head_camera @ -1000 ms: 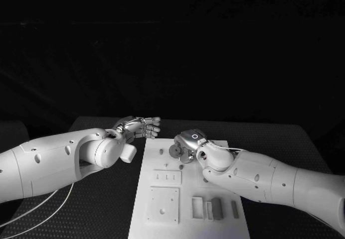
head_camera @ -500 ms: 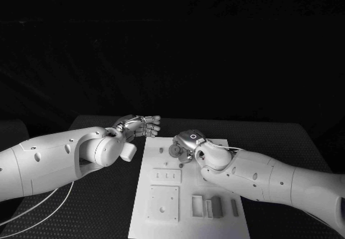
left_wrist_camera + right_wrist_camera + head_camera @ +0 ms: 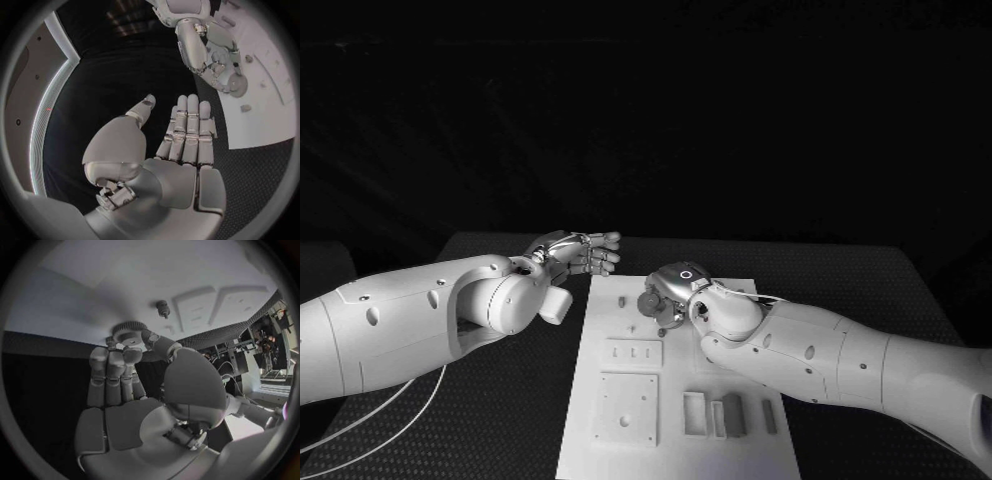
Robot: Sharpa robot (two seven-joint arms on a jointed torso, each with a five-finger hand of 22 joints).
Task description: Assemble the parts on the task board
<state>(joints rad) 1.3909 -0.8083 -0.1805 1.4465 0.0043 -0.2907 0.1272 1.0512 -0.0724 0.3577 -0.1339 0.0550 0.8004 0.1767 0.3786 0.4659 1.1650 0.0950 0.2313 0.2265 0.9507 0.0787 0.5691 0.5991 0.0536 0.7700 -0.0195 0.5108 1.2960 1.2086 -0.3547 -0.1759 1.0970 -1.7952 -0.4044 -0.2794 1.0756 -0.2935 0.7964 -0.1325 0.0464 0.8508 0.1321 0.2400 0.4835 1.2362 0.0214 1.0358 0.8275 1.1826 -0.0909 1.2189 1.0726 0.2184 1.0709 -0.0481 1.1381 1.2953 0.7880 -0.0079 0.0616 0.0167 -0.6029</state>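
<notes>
The board [image 3: 678,385] lies flat in the middle of the dark surface [image 3: 502,430], with its long side running away from the robot.

The right hand [image 3: 672,292] is over the far end of the board. In the right wrist view its fingers [image 3: 115,365] are curled together, and the thumb and fingertips pinch a toothed gear [image 3: 130,333] just above the white plate. The gear seems to be touching the board or very close to it; I cannot tell which. Near the gear a small peg [image 3: 164,307] stands upright in the board. The left wrist view shows the same hand from the other side, with the gear [image 3: 237,89] under its fingers and a small part [image 3: 246,107] lying on the board just beside it.

The left hand [image 3: 577,253] is beside the far left corner of the board, over the dark surface and not touching the plate. In the left wrist view its fingers [image 3: 187,130] are stretched out straight and close together, the thumb stands apart, and it holds nothing.

At the near end of the board there is a square plate [image 3: 627,408] with a hole, and to its right several narrow blocks [image 3: 728,415] stand side by side.
</notes>
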